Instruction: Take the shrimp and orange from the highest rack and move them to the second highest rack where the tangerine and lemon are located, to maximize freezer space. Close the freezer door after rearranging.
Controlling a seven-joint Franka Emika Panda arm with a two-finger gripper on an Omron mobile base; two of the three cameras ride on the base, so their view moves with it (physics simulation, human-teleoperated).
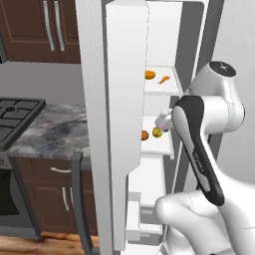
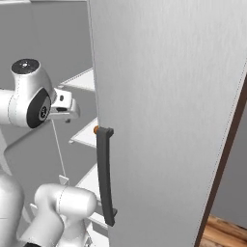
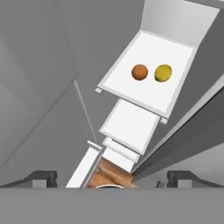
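From my seat, the open freezer door (image 1: 122, 124) hid the left part of each rack, cutting into the orange (image 1: 150, 74) and tangerine (image 1: 145, 135). The arm covered the gripper (image 1: 163, 121); I couldn't tell its jaws. The other door (image 2: 169, 120) blocked my right base view.

Freezer door (image 1: 122, 124) open, my white arm (image 1: 199, 149) reaches toward the second rack (image 1: 158, 142), beside the tangerine (image 1: 145, 135) and lemon (image 1: 157, 132). Orange (image 1: 150, 74) and shrimp (image 1: 164, 79) lie on the top rack (image 1: 162, 85).
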